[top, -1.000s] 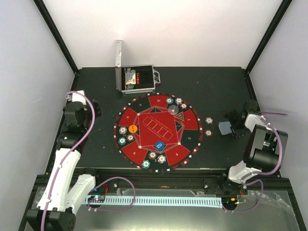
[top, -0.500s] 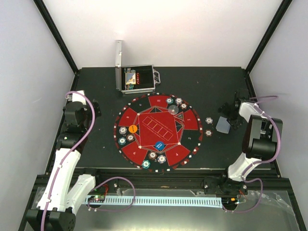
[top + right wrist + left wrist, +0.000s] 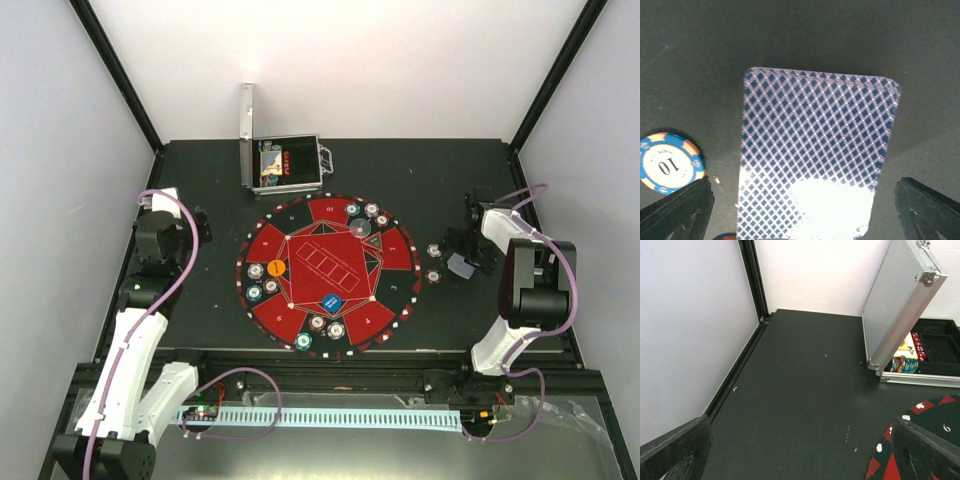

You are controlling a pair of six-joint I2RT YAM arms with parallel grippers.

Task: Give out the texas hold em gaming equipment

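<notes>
The right jaws stand wide apart, one finger (image 3: 680, 205) on either side of a small stack of blue-backed cards (image 3: 815, 150), backs up, near the table's right edge. Whether they touch it I cannot tell. The left jaws gape too, gripping nothing, over the table (image 3: 800, 390) by its left edge. Two chips (image 3: 434, 251) sit just beside the cards. I count nine more on the mat (image 3: 300, 250), with one orange disc (image 3: 277, 268), one blue disc (image 3: 331, 301) and one clear disc (image 3: 362, 228).

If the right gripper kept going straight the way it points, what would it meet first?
Probably the blue-patterned playing cards, centred under the open right gripper in its wrist view. The blue chip lies off to one side. Remaining gap is unclear.
</notes>
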